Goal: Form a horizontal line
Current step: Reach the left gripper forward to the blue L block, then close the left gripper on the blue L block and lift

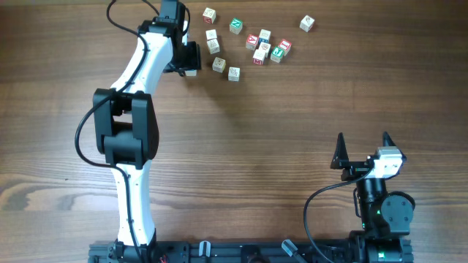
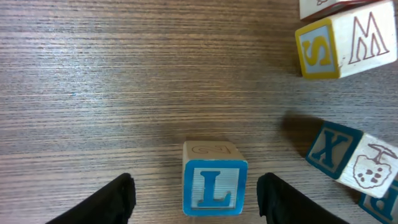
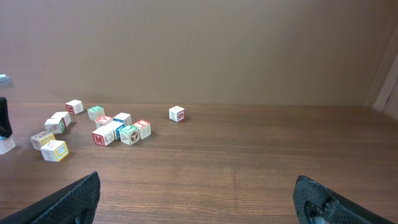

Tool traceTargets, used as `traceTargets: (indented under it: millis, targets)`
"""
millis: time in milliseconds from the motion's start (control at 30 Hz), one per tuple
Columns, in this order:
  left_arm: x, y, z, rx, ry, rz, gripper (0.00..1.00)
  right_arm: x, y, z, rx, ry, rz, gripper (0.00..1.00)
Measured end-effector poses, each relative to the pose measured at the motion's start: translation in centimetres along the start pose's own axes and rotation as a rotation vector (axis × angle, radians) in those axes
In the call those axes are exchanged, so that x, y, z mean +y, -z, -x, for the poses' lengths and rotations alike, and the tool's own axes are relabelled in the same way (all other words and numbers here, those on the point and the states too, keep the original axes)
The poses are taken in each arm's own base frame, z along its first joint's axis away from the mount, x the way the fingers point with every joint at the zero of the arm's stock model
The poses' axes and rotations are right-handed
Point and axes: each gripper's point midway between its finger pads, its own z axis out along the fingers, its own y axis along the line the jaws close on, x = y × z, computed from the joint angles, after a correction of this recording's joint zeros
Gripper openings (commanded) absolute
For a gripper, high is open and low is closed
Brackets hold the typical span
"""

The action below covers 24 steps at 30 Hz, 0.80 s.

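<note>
Wooden table (image 1: 292,131): brown grained surface carrying both arms and all the cubes.
Left gripper (image 2: 196,190): jaws spread. One dark finger (image 2: 115,199) stands on each side of the L cube, and a strip of table shows between cube and finger on both sides.
L cube (image 2: 214,186): blue-bordered face with a blue "L" turned toward the left wrist camera, pale top face. It sits upright on the table between the left fingers, at the left end of the scatter.
Line status: not yet formed. The loose cubes (image 1: 248,45) lie apart or clustered at mixed angles near the far edge of the table.
Left wrist view: lettering is legible. The S/M cube (image 2: 345,43), with a yellow "S" face and a red-outline "M" face, is at upper right. The X cube (image 2: 348,158), with a blue "X" and a fruit drawing, lies at right, turned askew to the L cube.
Overhead view only: the full layout. A lone cube (image 1: 307,23) sits apart at the right. Only a pale patch of the cube at the left gripper's tip is visible.
Right gripper (image 1: 363,150): jaws spread wide with only bare table between them, at the near side, well apart from every cube.
Right wrist view only: a low side-on look. The cubes rest in a single layer, with a plain beige wall (image 3: 249,50) behind.
</note>
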Motion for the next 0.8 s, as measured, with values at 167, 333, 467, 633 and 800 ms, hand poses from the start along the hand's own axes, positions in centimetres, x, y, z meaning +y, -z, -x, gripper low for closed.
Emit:
traceTargets:
  millis: [167, 333, 467, 633, 800]
  targets:
    - [-0.1, -0.1, 0.0, -0.002, -0.003, -0.001, 0.56, 0.0, 0.0, 0.0, 0.0, 0.0, 0.0, 1.0]
    - [-1.1, -0.2, -0.3, 0.003, -0.02, -0.006, 0.61, 0.0, 0.0, 0.0, 0.0, 0.0, 0.0, 0.99]
    - [-1.3, -0.2, -0.1, -0.007, -0.024, -0.01, 0.61, 0.0, 0.0, 0.0, 0.0, 0.0, 0.0, 1.0]
    - [-1.2, -0.2, -0.6, 0.011, -0.024, -0.005, 0.46, 0.0, 0.0, 0.0, 0.0, 0.0, 0.0, 0.99]
    - [-0.9, -1.1, -1.7, 0.038, -0.023, 0.001, 0.57, 0.0, 0.0, 0.0, 0.0, 0.0, 0.0, 1.0]
